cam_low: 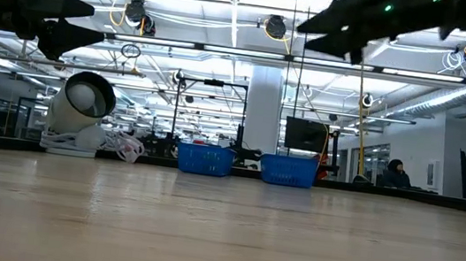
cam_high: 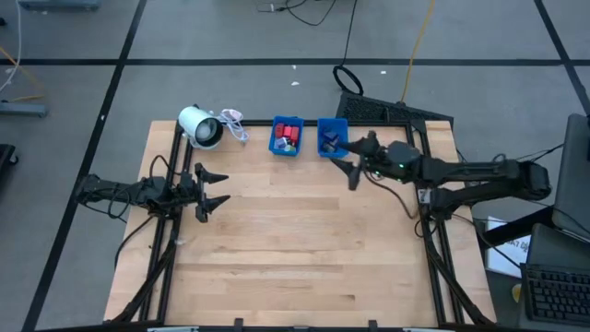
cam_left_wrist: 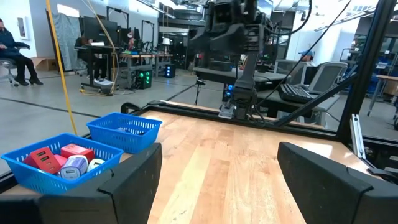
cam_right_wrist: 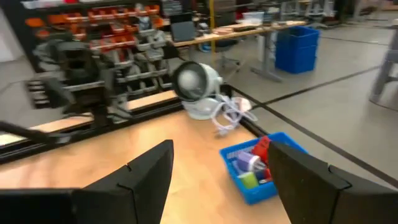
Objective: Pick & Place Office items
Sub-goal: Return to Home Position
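The office items lie in two blue bins at the table's far edge. The left bin (cam_high: 287,136) holds red, white and green pieces (cam_left_wrist: 65,159). The right bin (cam_high: 332,136) shows a few dark pieces. My right gripper (cam_high: 353,164) hangs high above the table just near-right of the right bin, open, with nothing between its fingers (cam_right_wrist: 221,180). My left gripper (cam_high: 210,190) waits at the table's left side, open and empty (cam_left_wrist: 217,180), pointing level toward the right.
A white lamp (cam_high: 200,126) with a loose white cord (cam_high: 235,124) stands at the far left, beside the bins. Bare wooden tabletop (cam_high: 295,249) spreads over the middle and near half. Dark frame rails run along both side edges.
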